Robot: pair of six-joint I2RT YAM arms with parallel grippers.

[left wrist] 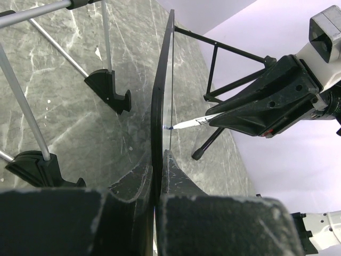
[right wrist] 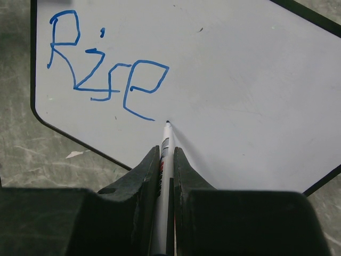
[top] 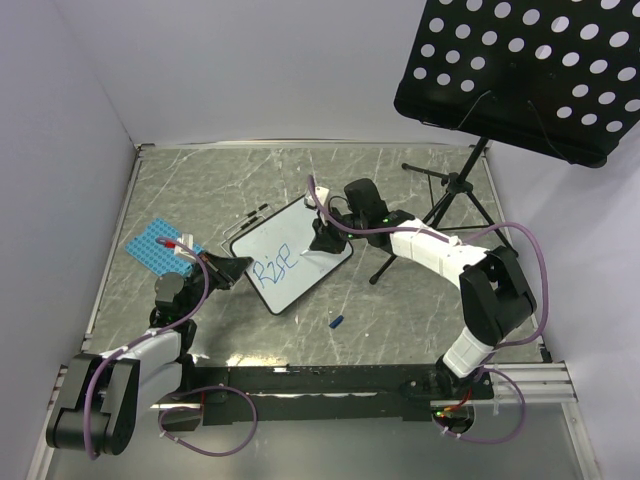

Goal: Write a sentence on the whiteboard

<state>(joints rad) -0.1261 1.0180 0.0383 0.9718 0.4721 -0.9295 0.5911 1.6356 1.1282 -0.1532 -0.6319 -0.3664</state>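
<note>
One word is down and the rest is ahead of us: the sentence (right wrist: 106, 74) reads only "Rise" in blue, set toward one end of the whiteboard (top: 300, 250), which sits at an angle in the middle of the table (top: 420, 190). By our reckoning that's an early stage, with the remaining words unwritten. The marker (right wrist: 167, 140) is pinched tight in the right gripper (right wrist: 166, 152), its tip at the surface just past the "e". Our left gripper (left wrist: 158, 160) is clamped on the board's black frame partway along the left edge beside the writing. Plenty of blank white lies ahead of the tip, but the frame cuts in close under "Rise", so a second line looks tight there. Outward, a blue cap (top: 337, 322) lies near the board's near edge, the blue studded plate (top: 150, 248) sits behind the left arm, and the music stand (top: 520, 70) looms over the far right.
</note>
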